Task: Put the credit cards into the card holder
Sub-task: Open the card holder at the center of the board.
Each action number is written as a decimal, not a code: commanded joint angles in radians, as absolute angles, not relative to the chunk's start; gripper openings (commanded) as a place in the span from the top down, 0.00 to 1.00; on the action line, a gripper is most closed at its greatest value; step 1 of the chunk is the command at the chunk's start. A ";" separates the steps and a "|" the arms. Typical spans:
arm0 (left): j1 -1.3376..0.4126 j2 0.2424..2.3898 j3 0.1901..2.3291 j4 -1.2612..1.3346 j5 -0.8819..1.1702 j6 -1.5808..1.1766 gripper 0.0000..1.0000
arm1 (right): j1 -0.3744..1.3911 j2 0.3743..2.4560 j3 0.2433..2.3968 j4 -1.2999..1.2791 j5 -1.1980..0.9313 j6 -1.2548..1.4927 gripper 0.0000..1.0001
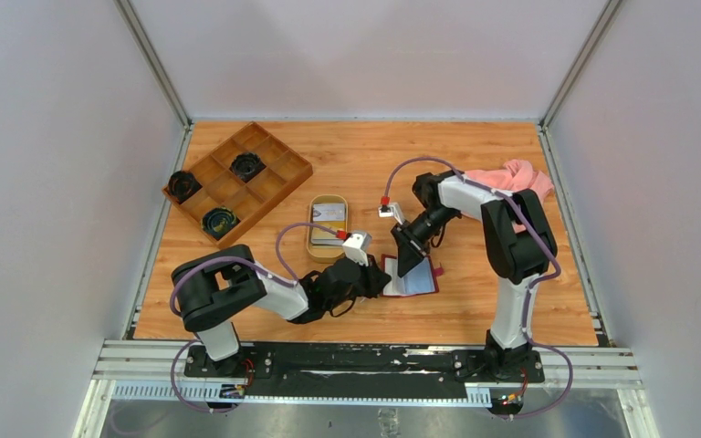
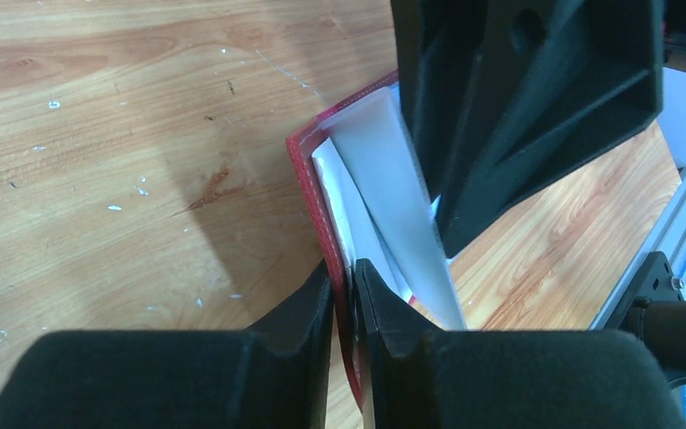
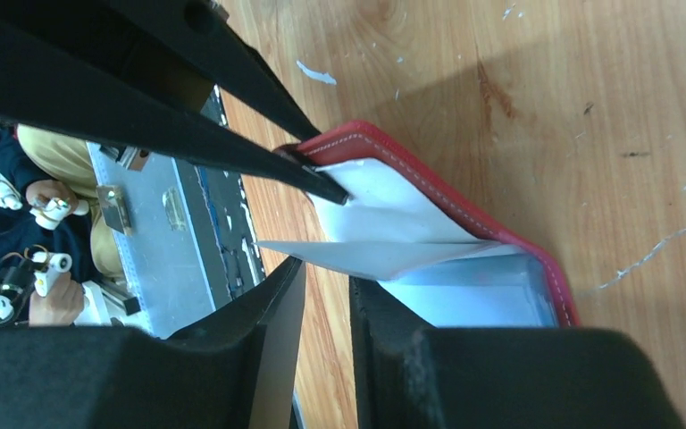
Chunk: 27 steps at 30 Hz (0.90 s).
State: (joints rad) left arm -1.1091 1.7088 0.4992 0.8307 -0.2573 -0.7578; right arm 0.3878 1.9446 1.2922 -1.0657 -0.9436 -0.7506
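Red card holder (image 1: 413,277) open on table; white sleeve page angled inside

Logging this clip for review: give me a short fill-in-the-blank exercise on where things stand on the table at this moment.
1. The card holder lies open between the two ____.
2. The left end effector pinches the holder's ____ edge.
3. A card still sits in the oval tray, which lies to the ____ of the compartmented box in the top view.
4. The pink cloth lies at the table's far ____ corner.

Missing words: end effectors; red; right; right

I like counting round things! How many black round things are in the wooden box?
3: one in the box's left corner, one near its top, one at its bottom. None looks hidden.
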 commanded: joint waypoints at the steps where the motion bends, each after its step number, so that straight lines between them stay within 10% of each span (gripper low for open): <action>1: -1.110 1.719 0.500 0.865 -0.257 -0.747 0.82 | 0.411 1.969 1.293 -0.979 -0.974 -0.643 0.74; 16: -1.100 1.663 0.418 0.999 -0.219 -0.777 0.46 | 0.454 2.020 1.265 -0.846 -0.880 -0.498 0.80; 27: -1.099 1.677 0.455 0.903 -0.233 -0.784 0.41 | 0.460 1.991 1.272 -0.868 -0.897 -0.538 0.79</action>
